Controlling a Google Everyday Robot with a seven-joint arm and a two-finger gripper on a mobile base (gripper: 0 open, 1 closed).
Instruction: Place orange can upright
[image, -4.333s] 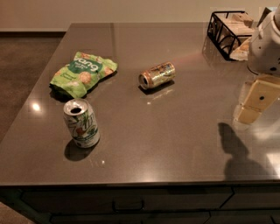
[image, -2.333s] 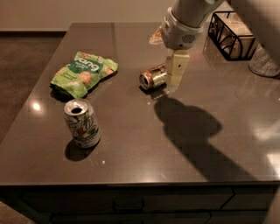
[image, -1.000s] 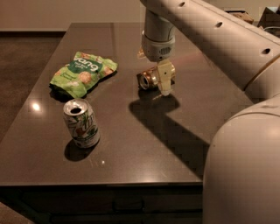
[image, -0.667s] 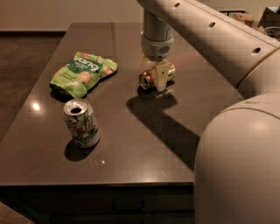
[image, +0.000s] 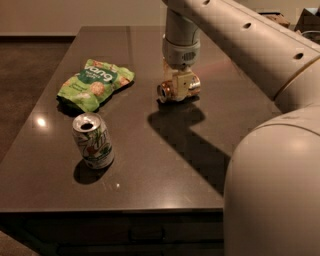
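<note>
The orange can (image: 166, 91) lies on its side near the middle of the dark table (image: 150, 170), its silver end facing left and front. My gripper (image: 178, 86) points straight down from the wrist (image: 181, 45) and is right over the can's middle. It hides the centre of the can, and only the two ends of the can show on either side of it.
A white and green can (image: 93, 140) stands upright and open at the front left. A green snack bag (image: 95, 81) lies at the left, behind that can. My large arm (image: 260, 55) spans the right side and casts a shadow over the table.
My gripper swung in from the right, came to the orange can and lowered onto it. The can has stayed on its side in about the same spot.
</note>
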